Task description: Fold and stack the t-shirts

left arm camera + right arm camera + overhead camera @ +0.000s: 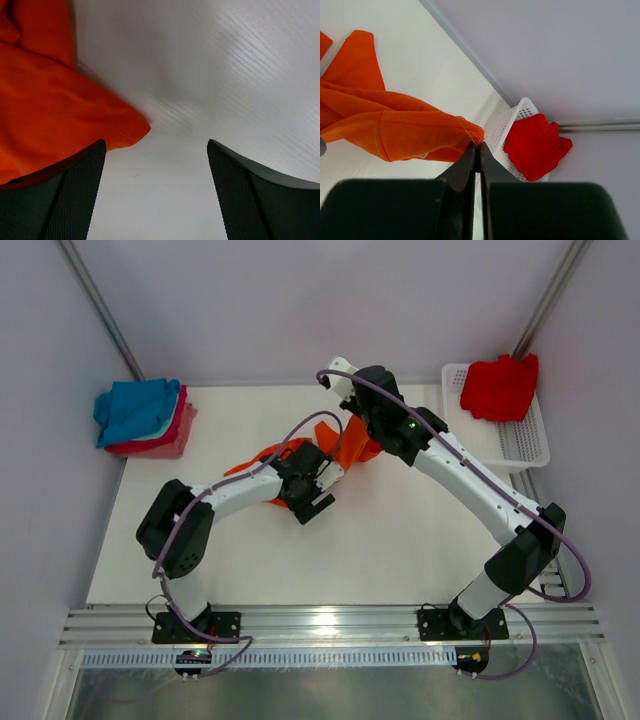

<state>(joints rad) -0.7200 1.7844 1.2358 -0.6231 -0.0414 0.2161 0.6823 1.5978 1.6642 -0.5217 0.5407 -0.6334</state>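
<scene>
On the white table, right gripper is pinching the orange t-shirt mid-frame for spreading; left gripper is gaping beside its corner

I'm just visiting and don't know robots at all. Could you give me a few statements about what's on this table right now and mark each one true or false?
1. The right gripper is pinching the orange t-shirt. True.
2. The left gripper is clamped shut on cloth. False: its jaws stand apart over the bare table, with the orange cloth's corner lying beside one finger.
3. A red t-shirt lies in the white basket. True.
4. The basket sits at the table's far left. False: it is at the far right; the far left holds a stack of folded shirts.
5. The top shirt of that stack is teal-blue. True.
</scene>
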